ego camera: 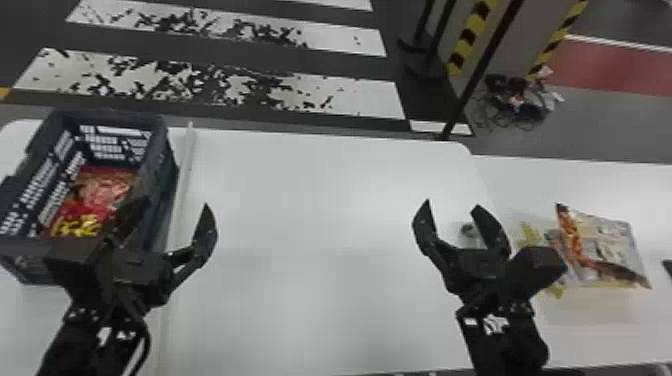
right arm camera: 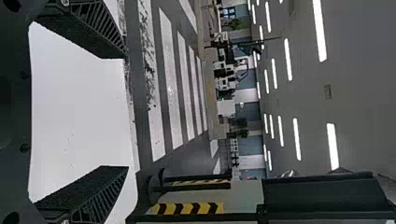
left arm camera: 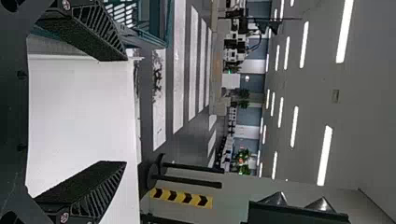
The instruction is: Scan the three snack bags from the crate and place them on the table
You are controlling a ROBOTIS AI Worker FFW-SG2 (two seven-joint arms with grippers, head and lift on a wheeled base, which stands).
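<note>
The two jaws of the left gripper (ego camera: 174, 204) stand spread with nothing between them, as do those of the right gripper (ego camera: 452, 203), both black arms reaching in from the near edge with fingers aimed at the far edge of the white desk (ego camera: 310, 200). One dark blue-grey slatted plastic crate (ego camera: 170, 165) sits at the desk's far left corner, holding glossy red-and-yellow snack packaging (ego camera: 95, 195), its bag count unclear; beyond the right edge lies a shiny silver-and-orange snack bag (ego camera: 605, 240), yellow packaging (ego camera: 530, 235) beside it.
</note>
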